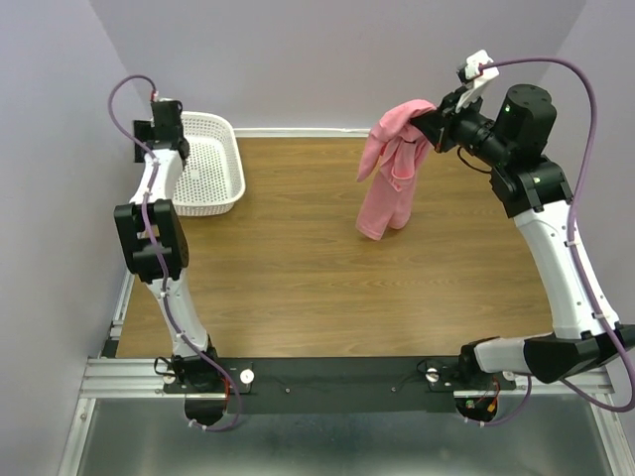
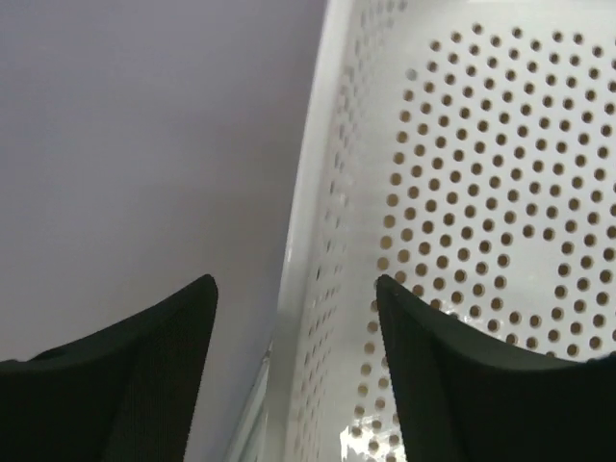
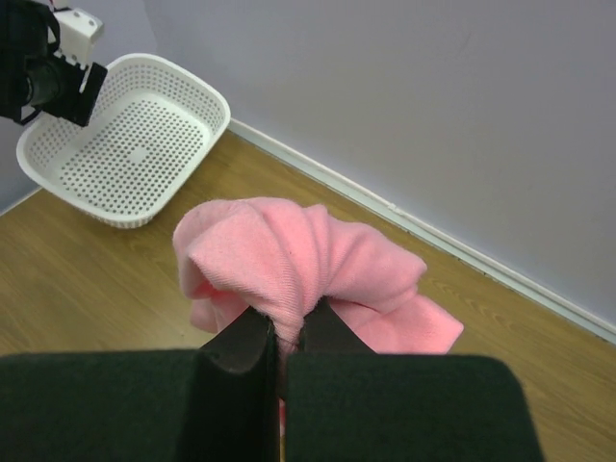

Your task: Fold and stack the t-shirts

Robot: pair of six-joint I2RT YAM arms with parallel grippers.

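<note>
A salmon-pink t-shirt (image 1: 389, 174) hangs bunched in the air over the far right of the table, its lower end just above the wood. My right gripper (image 1: 429, 124) is shut on a fold at its top; in the right wrist view the fingertips (image 3: 287, 322) pinch the pink t-shirt (image 3: 298, 250). My left gripper (image 1: 164, 124) hovers at the far left over the basket's left rim. In the left wrist view it stands open (image 2: 294, 281), the rim below the gap, holding nothing.
A white perforated basket (image 1: 233, 169) sits at the far left corner, shown empty in the right wrist view (image 3: 217, 106); its rim and holed floor fill the right half of the left wrist view. Lilac walls close in the back and sides. The wooden table (image 1: 298, 268) spreads between the arms.
</note>
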